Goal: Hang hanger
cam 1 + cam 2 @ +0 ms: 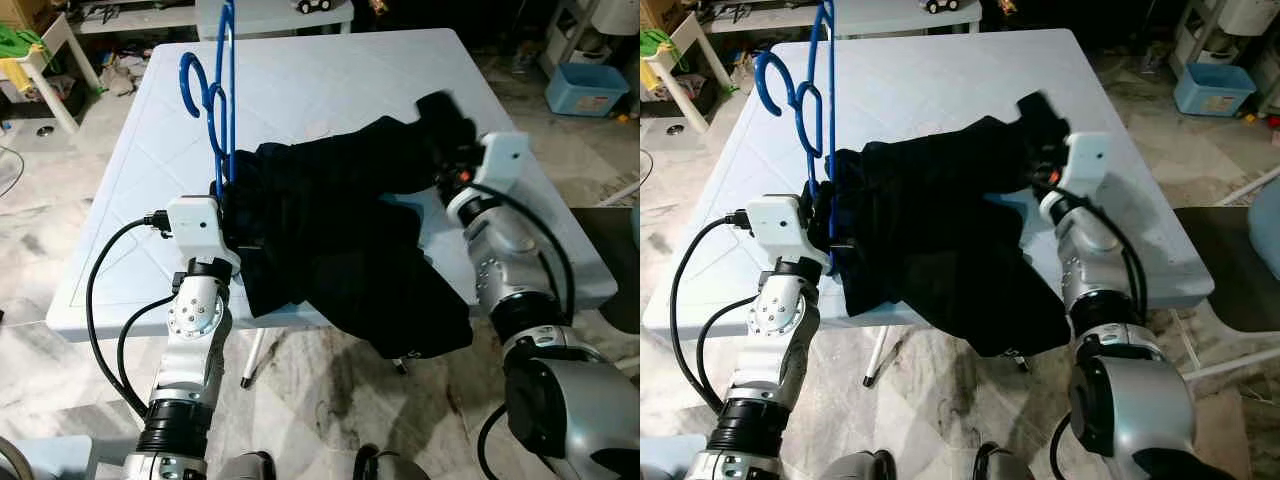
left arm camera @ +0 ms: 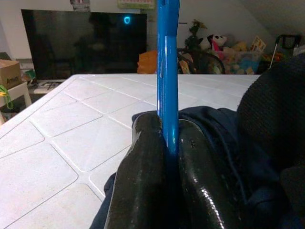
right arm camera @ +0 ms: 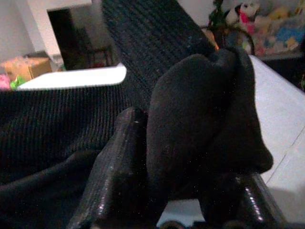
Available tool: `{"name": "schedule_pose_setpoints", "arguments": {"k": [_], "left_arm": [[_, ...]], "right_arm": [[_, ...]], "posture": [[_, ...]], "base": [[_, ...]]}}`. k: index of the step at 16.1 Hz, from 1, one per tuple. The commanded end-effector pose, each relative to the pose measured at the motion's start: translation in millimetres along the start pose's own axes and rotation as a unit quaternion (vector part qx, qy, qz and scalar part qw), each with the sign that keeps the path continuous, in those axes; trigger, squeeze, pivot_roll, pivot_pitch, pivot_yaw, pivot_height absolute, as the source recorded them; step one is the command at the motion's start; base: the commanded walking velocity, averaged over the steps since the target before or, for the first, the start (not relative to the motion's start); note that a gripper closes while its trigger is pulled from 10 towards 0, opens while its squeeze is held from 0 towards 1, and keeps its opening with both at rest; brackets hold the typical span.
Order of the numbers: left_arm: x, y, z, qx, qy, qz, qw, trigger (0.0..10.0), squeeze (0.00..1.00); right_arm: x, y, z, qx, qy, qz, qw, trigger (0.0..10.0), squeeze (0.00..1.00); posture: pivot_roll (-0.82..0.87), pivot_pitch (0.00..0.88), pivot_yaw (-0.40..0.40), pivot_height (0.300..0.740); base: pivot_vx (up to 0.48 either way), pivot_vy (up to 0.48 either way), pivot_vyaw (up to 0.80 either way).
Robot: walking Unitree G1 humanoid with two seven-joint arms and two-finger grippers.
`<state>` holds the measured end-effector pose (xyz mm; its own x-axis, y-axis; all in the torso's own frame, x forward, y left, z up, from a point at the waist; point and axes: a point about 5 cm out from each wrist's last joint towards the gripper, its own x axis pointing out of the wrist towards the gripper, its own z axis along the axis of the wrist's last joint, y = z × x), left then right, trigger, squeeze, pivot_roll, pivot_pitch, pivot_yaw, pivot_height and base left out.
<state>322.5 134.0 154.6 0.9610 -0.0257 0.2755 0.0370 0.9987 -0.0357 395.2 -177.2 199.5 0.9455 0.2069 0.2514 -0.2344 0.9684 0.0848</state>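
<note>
Left gripper (image 2: 167,157) is clamped on the lower bar of the bright blue plastic hanger (image 1: 218,95), which stands upright over the pale blue square plastic table (image 1: 330,85), hook to the left. Right gripper (image 3: 190,191) pinches a fold of the black knitted garment (image 1: 340,230), which is heaped on the table's near edge and droops over it. The step in hand appears to be dressing the hanger. Next, the cloth's opening likely needs spreading and drawing over the hanger's shoulder.
</note>
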Motion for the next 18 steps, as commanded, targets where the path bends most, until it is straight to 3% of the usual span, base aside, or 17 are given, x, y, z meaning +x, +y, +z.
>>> {"name": "schedule_pose_setpoints", "arguments": {"k": [1, 4, 9, 11, 16, 18], "left_arm": [[-12.3, 4.5, -32.4, 0.004, 0.081, 0.004, 0.997, 10.0, 0.00], [-11.1, 6.3, -31.8, 0.006, 0.078, 0.006, 0.997, 10.0, 0.00], [-13.7, 7.0, -35.3, 0.005, 0.081, 0.008, 0.997, 10.0, 0.00], [-13.1, 5.6, -35.6, 0.004, 0.081, 0.008, 0.997, 10.0, 0.00], [-13.3, 4.3, -36.2, 0.004, 0.081, 0.006, 0.997, 10.0, 0.00], [-13.2, 4.0, -37.2, 0.004, 0.083, 0.005, 0.997, 10.0, 0.00]], "right_arm": [[-4.1, -5.6, 9.4, 0.000, -0.027, 0.012, 1.000, 10.0, 1.00], [-15.6, 0.9, 6.3, -0.036, -0.016, 0.085, 0.996, 10.0, 1.00], [-39.9, 2.8, 1.4, -0.023, 0.040, 0.220, 0.974, 10.0, 1.00], [-44.8, 0.1, 4.3, -0.035, 0.052, 0.239, 0.969, 10.0, 1.00], [-59.3, -10.4, 25.8, -0.013, 0.067, 0.289, 0.955, 10.0, 1.00], [-52.3, -26.1, 38.7, -0.027, 0.039, 0.229, 0.972, 10.0, 1.00]], "posture": [[0.04, 0.152, 0.014, 0.740], [0.04, 0.153, 0.013, 0.740], [0.04, 0.156, 0.008, 0.740], [0.04, 0.155, 0.009, 0.740], [0.04, 0.157, 0.009, 0.740], [0.03, 0.157, 0.010, 0.740]], "base": [[0.000, 0.000, 0.00], [0.000, 0.000, 0.00], [0.000, 0.000, 0.00], [0.000, 0.000, 0.00], [0.000, 0.000, 0.00], [0.000, 0.000, 0.00]]}}
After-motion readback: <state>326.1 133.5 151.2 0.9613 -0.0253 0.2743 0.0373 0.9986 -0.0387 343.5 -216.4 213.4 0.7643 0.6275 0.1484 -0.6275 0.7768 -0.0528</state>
